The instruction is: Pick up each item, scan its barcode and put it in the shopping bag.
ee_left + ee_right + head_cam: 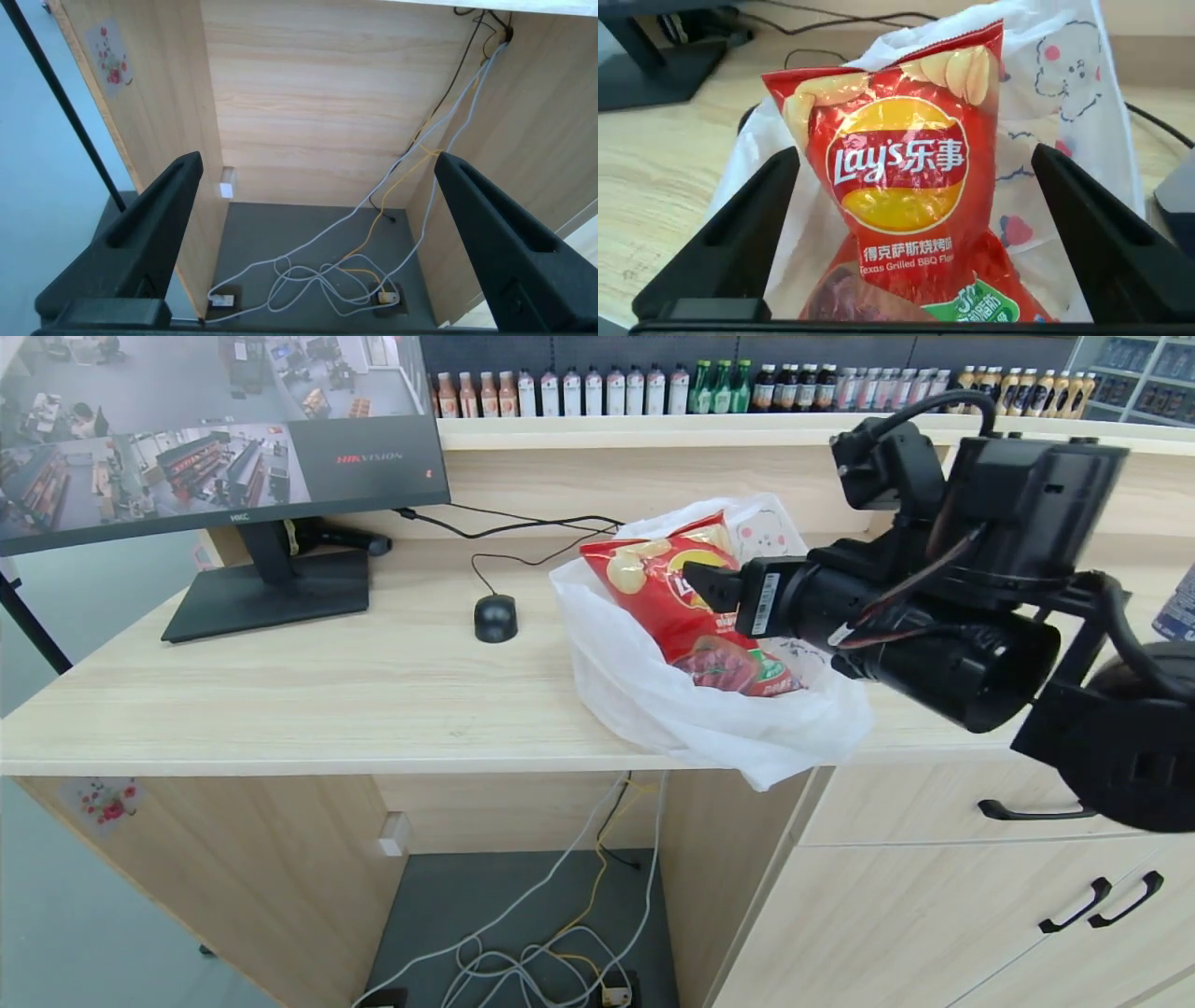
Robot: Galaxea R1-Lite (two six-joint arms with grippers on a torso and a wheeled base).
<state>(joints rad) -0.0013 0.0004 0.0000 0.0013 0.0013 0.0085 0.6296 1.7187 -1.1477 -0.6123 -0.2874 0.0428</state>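
- head view: the red chips bag (667,588) stands tilted in the mouth of the white shopping bag (653,709) on the wooden counter (327,681). its lower end is inside, so its drop-off looks nearly done. the right gripper (709,588) hangs just beside its top.
- left wrist view: the left gripper (318,163) is spread wide and holds nothing. it is parked low and faces the cables (327,271) under the counter, probably to keep clear.
- right wrist view: the right gripper's fingers (766,215) stand wide on either side of the chips bag without pinching it. the shopping bag's walls prop the chips bag up.
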